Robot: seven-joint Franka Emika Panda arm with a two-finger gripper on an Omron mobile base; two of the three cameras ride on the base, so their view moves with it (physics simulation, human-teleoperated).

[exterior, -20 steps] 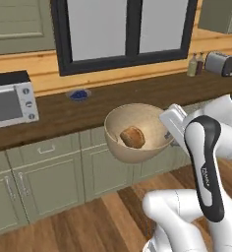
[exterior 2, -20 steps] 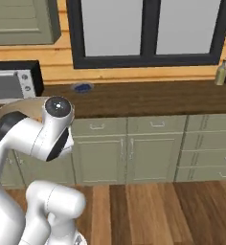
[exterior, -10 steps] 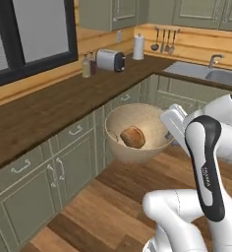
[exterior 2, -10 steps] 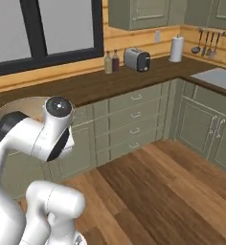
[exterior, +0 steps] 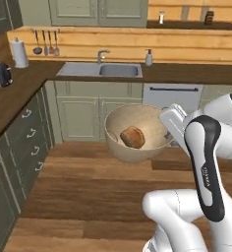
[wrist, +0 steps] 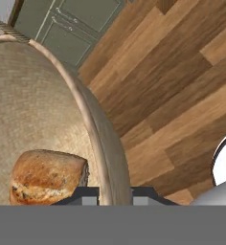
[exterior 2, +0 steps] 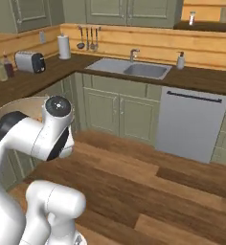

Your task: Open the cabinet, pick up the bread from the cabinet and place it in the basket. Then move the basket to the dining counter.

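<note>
With the bread (exterior: 132, 137) already in the basket (exterior: 123, 146), jaws pinching its rim carry it above the floor (exterior: 88, 192); the dining desk is not in view.

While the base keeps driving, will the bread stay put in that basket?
Probably. The bread lies low against the deep curved wall of the basket. Being rounded, it may roll a little. The hand grips one rim, so the basket could tip.

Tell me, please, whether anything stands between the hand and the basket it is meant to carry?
Nothing does: the hand is shut on the rim of the basket, which hangs over the wooden floor with the bread inside. The dining counter cannot be made out here.
</note>
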